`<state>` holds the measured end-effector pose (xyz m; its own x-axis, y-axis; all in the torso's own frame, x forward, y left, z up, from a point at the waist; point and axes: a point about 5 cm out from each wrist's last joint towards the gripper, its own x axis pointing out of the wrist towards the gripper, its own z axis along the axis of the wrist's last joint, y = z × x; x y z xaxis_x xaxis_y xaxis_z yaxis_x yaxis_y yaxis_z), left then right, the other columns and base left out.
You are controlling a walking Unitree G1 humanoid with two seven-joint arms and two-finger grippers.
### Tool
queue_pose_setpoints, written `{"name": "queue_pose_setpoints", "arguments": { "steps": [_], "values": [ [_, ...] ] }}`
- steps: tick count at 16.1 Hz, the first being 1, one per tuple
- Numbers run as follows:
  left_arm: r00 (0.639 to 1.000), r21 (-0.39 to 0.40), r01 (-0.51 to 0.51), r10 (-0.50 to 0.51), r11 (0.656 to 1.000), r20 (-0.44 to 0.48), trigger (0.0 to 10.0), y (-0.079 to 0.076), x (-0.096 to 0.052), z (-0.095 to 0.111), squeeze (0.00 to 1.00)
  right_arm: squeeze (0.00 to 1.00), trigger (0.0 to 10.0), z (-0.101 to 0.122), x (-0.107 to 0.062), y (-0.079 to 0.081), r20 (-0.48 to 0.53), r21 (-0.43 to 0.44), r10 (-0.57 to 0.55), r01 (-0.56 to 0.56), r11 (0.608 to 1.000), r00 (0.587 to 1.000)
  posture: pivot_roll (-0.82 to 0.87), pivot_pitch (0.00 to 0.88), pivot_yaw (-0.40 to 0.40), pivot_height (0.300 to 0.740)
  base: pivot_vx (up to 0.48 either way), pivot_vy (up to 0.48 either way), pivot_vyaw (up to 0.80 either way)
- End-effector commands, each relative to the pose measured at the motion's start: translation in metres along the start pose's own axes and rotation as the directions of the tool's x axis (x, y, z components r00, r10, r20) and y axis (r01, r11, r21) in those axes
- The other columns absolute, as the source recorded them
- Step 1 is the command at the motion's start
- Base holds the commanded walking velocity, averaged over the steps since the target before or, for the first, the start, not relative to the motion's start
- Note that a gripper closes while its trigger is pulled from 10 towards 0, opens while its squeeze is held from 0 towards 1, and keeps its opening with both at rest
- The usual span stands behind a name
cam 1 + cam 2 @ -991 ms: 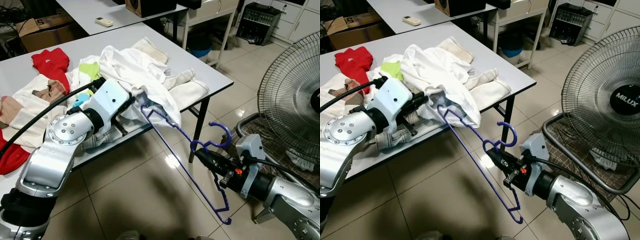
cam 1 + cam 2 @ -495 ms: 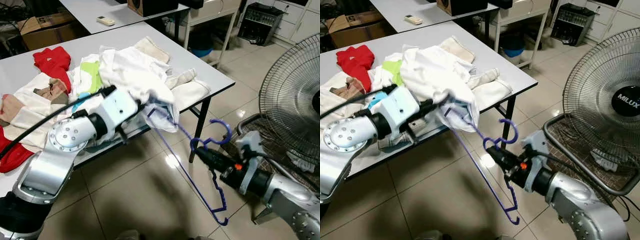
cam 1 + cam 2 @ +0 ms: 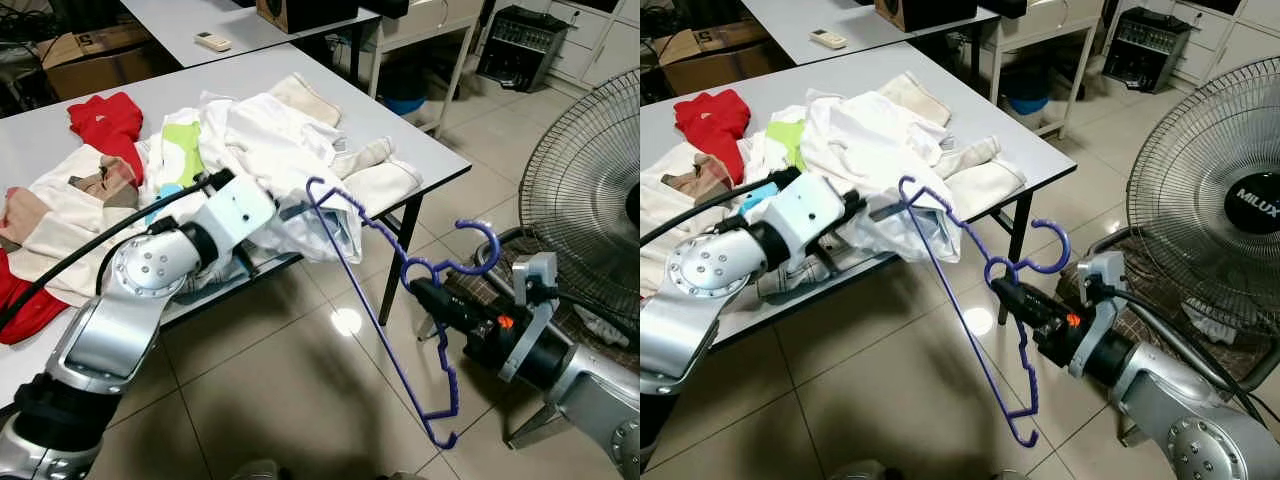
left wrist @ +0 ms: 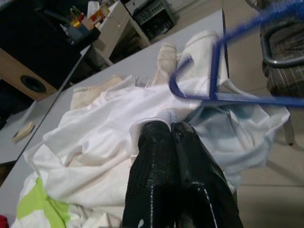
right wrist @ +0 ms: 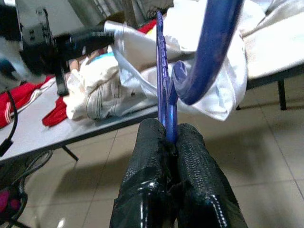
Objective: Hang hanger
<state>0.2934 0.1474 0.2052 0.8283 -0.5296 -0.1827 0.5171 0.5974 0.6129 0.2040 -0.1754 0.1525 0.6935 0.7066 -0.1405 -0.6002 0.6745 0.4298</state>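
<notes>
Right eye view, right hand (image 3: pixel 1012 296) clamping blue wire hanger (image 3: pixel 970 290), left hand (image 4: pixel 164 130) seemingly pinching white shirt (image 3: pixel 875 150)

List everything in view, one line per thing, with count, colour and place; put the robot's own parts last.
hanger: one, blue, in the air off the table's front edge.
white garment: one, on the table, its edge pinched.
red clothes: two, table's far left.
green-and-white garment: one, beside the white pile.
table: one, grey, under the clothes.
second table: one, grey, behind.
remote: one, white, on the second table.
fan: one, black, on the floor at right.
left gripper: shut on the white garment.
right gripper: shut on the hanger's neck.
</notes>
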Motion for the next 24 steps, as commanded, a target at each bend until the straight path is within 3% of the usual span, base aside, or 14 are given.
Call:
{"name": "queue_pose_setpoints", "arguments": {
  "steps": [1,2,4,10,15,18,20,22,24],
  "values": [
    [1.0,0.014,-0.024,0.023,1.0,0.005,0.0,0.004,0.002,0.002,0.0,0.0,10.0,-0.004,0.001,0.005,-0.028,0.016,0.032,-0.031,0.999,0.999,0.05,0.061,0.027,0.74,0.0,0.0,0.0],
    [0.998,0.015,-0.028,0.027,1.0,0.053,0.0,0.004,0.002,0.007,0.0,0.0,10.0,-0.011,-0.001,0.002,-0.078,0.048,0.005,-0.001,0.999,0.997,0.05,0.062,0.027,0.74,0.0,0.0,0.0],
    [0.995,0.001,0.016,-0.016,1.0,0.098,0.0,-0.001,-0.001,0.012,0.0,0.0,10.0,-0.014,0.0,-0.004,-0.088,0.05,-0.037,0.041,0.998,0.995,0.05,0.064,0.027,0.74,0.0,0.0,0.0],
    [0.973,0.06,0.182,-0.189,0.981,0.132,0.0,-0.021,-0.01,0.011,0.0,0.0,10.0,-0.011,0.007,-0.021,-0.056,0.18,-0.069,0.078,0.981,0.996,0.05,0.061,0.024,0.74,0.0,0.0,0.0],
    [0.946,0.059,0.27,-0.276,0.961,0.168,0.0,-0.033,-0.012,0.014,0.0,0.0,10.0,-0.016,0.013,-0.037,-0.053,0.281,-0.102,0.113,0.953,0.993,0.06,0.053,0.027,0.74,0.0,0.0,0.0],
    [0.932,0.069,0.341,-0.346,0.938,0.107,0.0,-0.045,-0.009,0.004,0.0,0.0,10.0,-0.013,0.029,-0.047,-0.017,0.328,-0.115,0.114,0.938,0.993,0.06,0.052,0.041,0.74,0.0,0.0,0.0],
    [0.932,0.09,0.355,-0.36,0.931,0.05,0.0,-0.049,-0.003,-0.005,0.0,0.0,10.0,-0.001,0.048,-0.051,0.041,0.334,-0.132,0.111,0.936,0.99,0.06,0.052,0.045,0.74,0.0,0.0,0.0],
    [0.935,0.099,0.353,-0.355,0.93,0.006,0.0,-0.049,-0.001,-0.012,0.0,0.0,10.0,0.01,0.057,-0.052,0.13,0.34,-0.175,0.122,0.933,0.976,0.07,0.05,0.044,0.74,0.0,0.0,0.0],
    [0.939,0.101,0.343,-0.343,0.934,-0.016,0.0,-0.047,0.0,-0.016,0.0,0.0,10.0,0.02,0.063,-0.048,0.25,0.404,-0.202,0.088,0.911,0.947,0.07,0.048,0.047,0.74,0.0,0.0,0.0]
  ]
}}
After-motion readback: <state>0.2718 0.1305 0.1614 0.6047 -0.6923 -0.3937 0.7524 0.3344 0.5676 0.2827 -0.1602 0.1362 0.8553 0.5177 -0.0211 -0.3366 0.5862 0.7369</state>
